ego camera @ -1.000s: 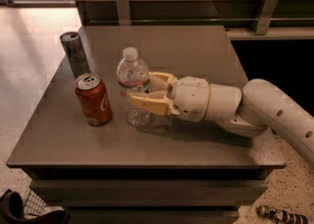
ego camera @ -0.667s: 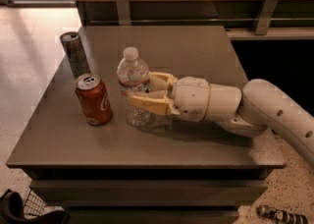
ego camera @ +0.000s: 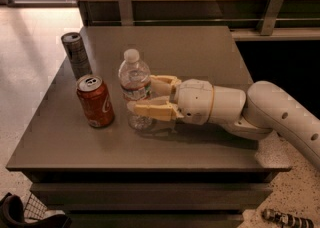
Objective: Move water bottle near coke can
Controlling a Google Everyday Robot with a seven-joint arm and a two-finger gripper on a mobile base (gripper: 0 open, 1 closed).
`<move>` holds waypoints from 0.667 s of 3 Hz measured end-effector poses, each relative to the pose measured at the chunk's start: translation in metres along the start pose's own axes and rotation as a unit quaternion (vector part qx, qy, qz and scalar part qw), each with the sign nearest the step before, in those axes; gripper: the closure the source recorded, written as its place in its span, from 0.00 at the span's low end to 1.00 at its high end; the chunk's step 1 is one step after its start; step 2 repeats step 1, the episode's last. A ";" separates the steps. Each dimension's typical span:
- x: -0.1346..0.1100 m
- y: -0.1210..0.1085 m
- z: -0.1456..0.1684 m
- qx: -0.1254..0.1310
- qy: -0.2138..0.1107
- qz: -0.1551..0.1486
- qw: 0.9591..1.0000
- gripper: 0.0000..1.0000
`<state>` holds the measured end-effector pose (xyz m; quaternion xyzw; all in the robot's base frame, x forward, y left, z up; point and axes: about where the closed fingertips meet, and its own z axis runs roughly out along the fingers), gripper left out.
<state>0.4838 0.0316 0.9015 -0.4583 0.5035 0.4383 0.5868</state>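
Observation:
The water bottle (ego camera: 135, 79), clear ribbed plastic with a white cap, stands upright on the grey table (ego camera: 165, 47). The coke can (ego camera: 95, 101), red with a silver top, stands just left of it with a small gap between them. My gripper (ego camera: 140, 95) reaches in from the right at the bottle's lower half. One tan finger (ego camera: 150, 110) lies across the front of the bottle and the other (ego camera: 162, 82) sits behind it. The fingers are open around the bottle, which rests on the table.
A slimmer dark grey can (ego camera: 76, 54) stands behind the coke can near the table's left edge. A wooden wall with metal brackets (ego camera: 272, 9) runs behind the table. My white arm (ego camera: 280, 114) crosses the table's right front corner.

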 end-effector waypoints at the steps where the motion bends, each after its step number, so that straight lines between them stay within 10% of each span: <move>1: 0.000 0.001 0.001 -0.001 0.000 0.000 1.000 0.00; 2: 0.000 0.001 0.001 -0.001 0.000 0.000 1.000 0.00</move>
